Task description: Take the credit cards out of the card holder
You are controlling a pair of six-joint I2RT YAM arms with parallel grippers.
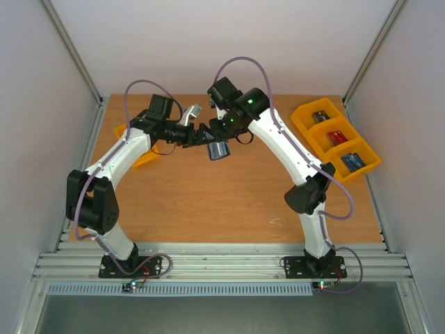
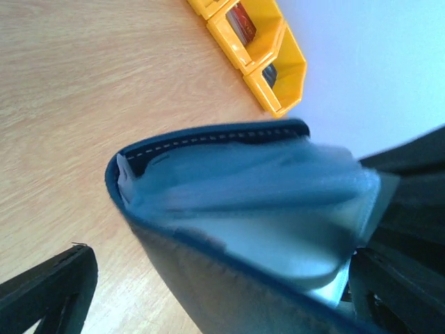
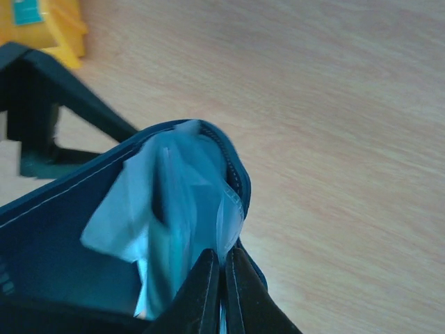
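The card holder (image 1: 219, 149), navy with pale blue sleeves, hangs in the air over the middle of the table between both grippers. In the right wrist view my right gripper (image 3: 222, 254) is shut on the thin edge of a translucent sleeve of the holder (image 3: 174, 209). In the left wrist view the holder (image 2: 236, 209) fills the space between the wide-apart fingers of my left gripper (image 2: 222, 299); the lower-left finger (image 2: 49, 292) stands clear of it. I cannot tell any credit cards apart from the sleeves. From above, the left gripper (image 1: 199, 136) and right gripper (image 1: 214, 133) meet at the holder.
A row of yellow bins (image 1: 335, 139) with small items stands at the table's right rear, also in the left wrist view (image 2: 271, 62). Another yellow bin (image 1: 142, 156) lies partly under the left arm, also in the right wrist view (image 3: 49, 28). The table is bare wood (image 1: 222, 209).
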